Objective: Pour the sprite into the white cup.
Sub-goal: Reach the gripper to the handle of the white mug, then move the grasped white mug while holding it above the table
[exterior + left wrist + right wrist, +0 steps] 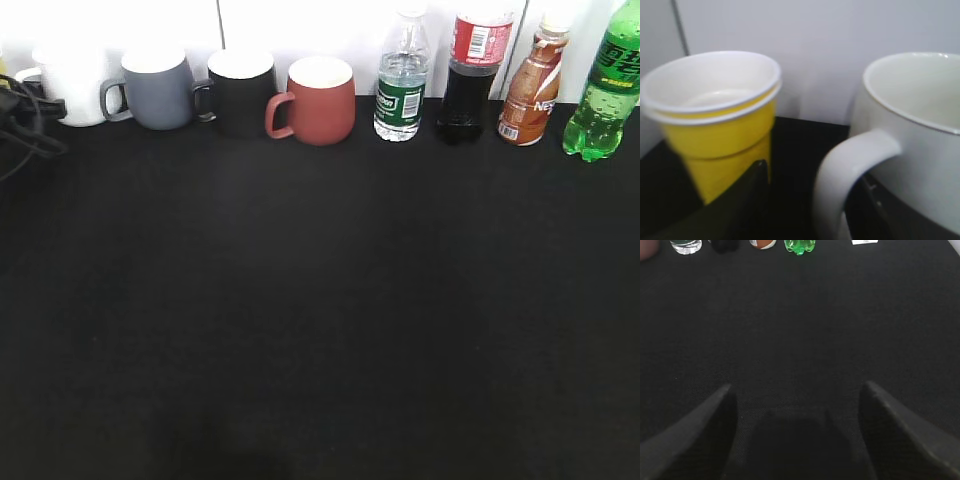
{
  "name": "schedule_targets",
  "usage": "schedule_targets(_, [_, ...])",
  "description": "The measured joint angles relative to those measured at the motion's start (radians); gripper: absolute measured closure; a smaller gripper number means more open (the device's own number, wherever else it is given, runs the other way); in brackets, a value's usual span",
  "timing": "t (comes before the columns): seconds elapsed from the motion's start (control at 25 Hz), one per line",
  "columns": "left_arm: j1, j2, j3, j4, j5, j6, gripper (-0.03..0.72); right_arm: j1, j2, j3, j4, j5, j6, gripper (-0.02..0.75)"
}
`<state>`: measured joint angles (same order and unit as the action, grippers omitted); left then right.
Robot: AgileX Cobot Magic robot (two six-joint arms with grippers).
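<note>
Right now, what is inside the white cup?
The white cup looks empty as far as its inner wall shows in the left wrist view; its bottom is hidden behind the rim.

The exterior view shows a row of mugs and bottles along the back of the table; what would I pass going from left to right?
white cup → grey mug → black mug → red-brown mug → clear water bottle → dark cola bottle → brown drink bottle → sprite.

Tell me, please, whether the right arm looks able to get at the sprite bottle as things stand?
Probably yes. The right gripper is open over bare black table, and nothing stands between it and the sprite, which is last in the row beside the brown bottle.
</note>
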<state>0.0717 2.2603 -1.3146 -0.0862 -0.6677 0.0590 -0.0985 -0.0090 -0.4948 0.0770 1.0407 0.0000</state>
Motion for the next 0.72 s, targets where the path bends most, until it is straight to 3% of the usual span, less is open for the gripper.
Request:
schedule_targets(0.28, [0.008,0.078,-0.134,0.018,0.004,0.0,0.351,0.0,0.0,0.0,0.0,0.0,0.0,0.172])
schedule_targets(0.32, [0.008,0.08,-0.136,0.02,0.005,0.0,0.388,0.0,0.0,0.0,0.0,0.0,0.0,0.172])
schedule_targets(0.44, [0.008,0.092,-0.139,0.039,-0.017,0.0,0.589,0.0,0.0,0.0,0.0,0.0,0.0,0.172])
schedule_targets(0.72, [0.008,0.098,-0.138,0.048,-0.107,0.018,0.624,0.0,0.0,0.0,0.0,0.0,0.0,0.172])
